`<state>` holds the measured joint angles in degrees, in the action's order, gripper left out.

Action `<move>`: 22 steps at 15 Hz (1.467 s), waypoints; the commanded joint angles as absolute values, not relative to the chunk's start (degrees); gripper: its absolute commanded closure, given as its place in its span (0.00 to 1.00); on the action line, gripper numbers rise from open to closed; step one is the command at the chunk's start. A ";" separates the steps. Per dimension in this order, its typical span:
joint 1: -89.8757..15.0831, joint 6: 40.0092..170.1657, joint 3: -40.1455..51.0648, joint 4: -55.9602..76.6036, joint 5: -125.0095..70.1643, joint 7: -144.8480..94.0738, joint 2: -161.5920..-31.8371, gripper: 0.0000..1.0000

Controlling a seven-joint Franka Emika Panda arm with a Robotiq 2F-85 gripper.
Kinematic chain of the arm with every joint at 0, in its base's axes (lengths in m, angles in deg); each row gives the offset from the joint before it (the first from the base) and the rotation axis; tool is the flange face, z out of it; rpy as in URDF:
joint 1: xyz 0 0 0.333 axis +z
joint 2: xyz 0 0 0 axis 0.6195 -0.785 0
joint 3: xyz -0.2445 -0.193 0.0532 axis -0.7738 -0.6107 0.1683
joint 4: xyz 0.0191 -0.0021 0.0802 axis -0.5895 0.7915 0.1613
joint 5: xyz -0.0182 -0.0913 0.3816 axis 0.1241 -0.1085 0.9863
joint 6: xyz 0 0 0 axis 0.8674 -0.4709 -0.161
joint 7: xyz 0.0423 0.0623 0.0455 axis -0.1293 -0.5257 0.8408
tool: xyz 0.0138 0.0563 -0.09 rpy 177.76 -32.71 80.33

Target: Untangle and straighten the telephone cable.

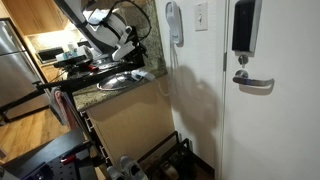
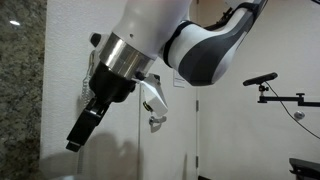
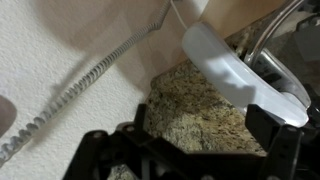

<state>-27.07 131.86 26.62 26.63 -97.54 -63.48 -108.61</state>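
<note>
Fridge (image 1: pixel 12 60) and wood cabinets (image 1: pixel 35 15) at far left in an exterior view. Next to them, granite counter (image 1: pixel 135 88) with metal pan lid (image 1: pixel 115 80), arm (image 1: pixel 105 35) bent low over both. Further right, white phone (image 1: pixel 174 22) high on the wall, cable (image 1: pixel 169 62) hanging thin and pale beneath it, down past the counter's end. Then switch plate (image 1: pixel 203 15), then door (image 1: pixel 285 110) with black lock (image 1: pixel 245 25) and lever handle (image 1: pixel 255 83). Shoe rack (image 1: pixel 160 158) on the floor below the phone.

Closer exterior view: gripper (image 2: pixel 80 135) at left, pointing down and leftward in front of the white wall, spread of the fingers not readable from this angle. Small camera on a stand (image 2: pixel 265 80) at right.

Wrist view: cable (image 3: pixel 95 72) as a tight coil against the textured wall, slanting from lower left up to upper middle. Right of it, the counter's granite and a white curved piece (image 3: pixel 240 75), nature unclear. Gripper (image 3: pixel 190 155) along the bottom edge, fingers spread wide, gripping nothing, not touching the cable.
</note>
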 commanded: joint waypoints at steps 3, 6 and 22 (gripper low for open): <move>-27.07 131.86 26.62 26.63 -97.53 -63.48 -108.61 0.00; -27.07 131.86 26.62 26.63 -97.53 -63.48 -108.61 0.00; -31.83 141.26 33.75 26.42 -91.87 -41.35 -114.70 0.00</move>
